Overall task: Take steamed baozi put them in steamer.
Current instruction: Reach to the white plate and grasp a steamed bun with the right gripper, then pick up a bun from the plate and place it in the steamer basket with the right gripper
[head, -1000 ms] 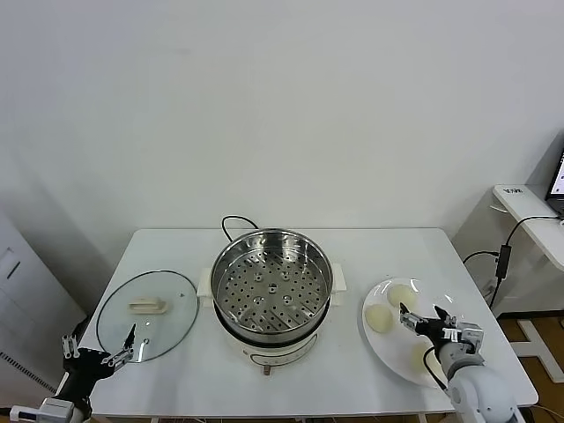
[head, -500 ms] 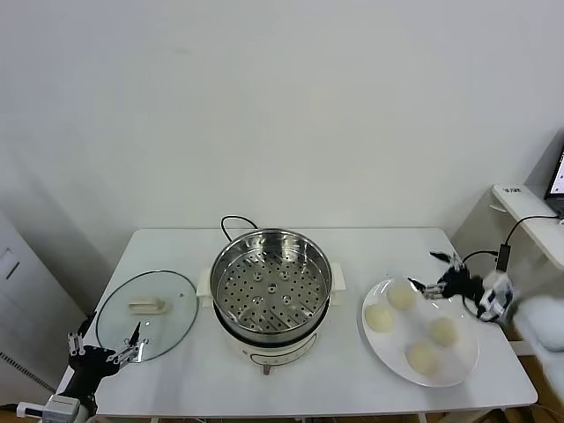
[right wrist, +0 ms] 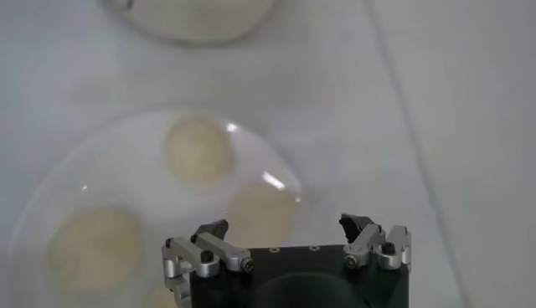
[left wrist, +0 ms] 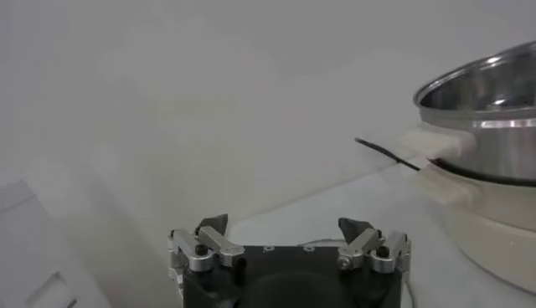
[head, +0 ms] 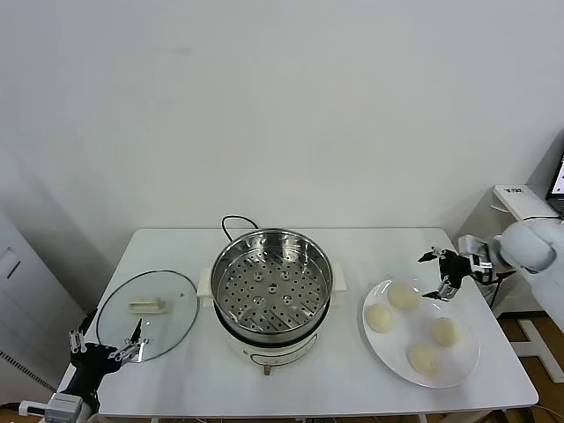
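My right gripper [head: 443, 276] hangs above the far edge of the white plate [head: 465, 368], jaws spread wide and holding nothing. My left gripper [head: 104, 346] is parked raised at the near left corner of the table [head: 352, 247], beside the glass lid [head: 145, 315], jaws likewise spread and empty.

Risks, as I judge them:
- The four baozi [head: 404, 295] sit close together on the plate. A descent that is off-centre could put one finger onto a neighbouring bun and dent or push it.
- The buns look soft. Closing too hard would crush the skin; closing too lightly could let the bun slip during the carry to the steamer [head: 271, 282].
- The plate may slide if a finger presses on its rim.
- The steamer wall stands well above the table. A low transfer path could strike the rim or the side handle.

Condition of the task items: the baozi are pale cream, smooth, matte domes, all intact, all on the plate at the table's right side. The steamer stands at the table centre, uncovered, its perforated steel floor bare, its cord running off behind. No bun has been loaded yet.
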### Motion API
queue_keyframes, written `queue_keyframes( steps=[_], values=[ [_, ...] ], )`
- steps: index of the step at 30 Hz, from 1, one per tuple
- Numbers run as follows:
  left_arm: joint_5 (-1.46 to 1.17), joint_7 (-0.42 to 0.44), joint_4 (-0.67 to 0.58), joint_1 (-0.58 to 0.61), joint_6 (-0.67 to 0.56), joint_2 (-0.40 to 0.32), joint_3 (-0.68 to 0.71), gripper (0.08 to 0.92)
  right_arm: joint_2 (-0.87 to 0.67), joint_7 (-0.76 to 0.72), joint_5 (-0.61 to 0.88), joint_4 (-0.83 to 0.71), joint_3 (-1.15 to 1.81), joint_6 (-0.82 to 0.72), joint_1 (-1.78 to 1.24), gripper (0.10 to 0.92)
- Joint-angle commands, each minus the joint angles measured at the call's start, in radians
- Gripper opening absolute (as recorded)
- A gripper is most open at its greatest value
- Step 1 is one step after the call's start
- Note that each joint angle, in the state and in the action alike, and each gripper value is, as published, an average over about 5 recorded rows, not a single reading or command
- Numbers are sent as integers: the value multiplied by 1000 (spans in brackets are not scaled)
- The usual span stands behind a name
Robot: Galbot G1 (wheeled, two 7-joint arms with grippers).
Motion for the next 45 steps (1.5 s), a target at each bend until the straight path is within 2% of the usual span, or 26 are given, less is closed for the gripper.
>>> queue_keyframes(
  steps=[1,11,23,39,45],
  values=[
    [-1,-1,-2,2,1,-3,-3,823,75,-63,-99,-89,-209,2,163,823],
    [-15,0,-1,13,-2,6,-27,823,179,18,-136,-184,-222,20,141,823],
    [-15,0,-2,18,-4,0,-32,823,189,57,-166,-212,-227,23,128,793],
    [-16,1,-10,31,-15,-5,-41,823,160,67,-125,-184,-275,30,171,507],
    [-18,2,-13,36,-22,2,-47,823,93,38,64,-82,-510,28,428,465]
  ],
)
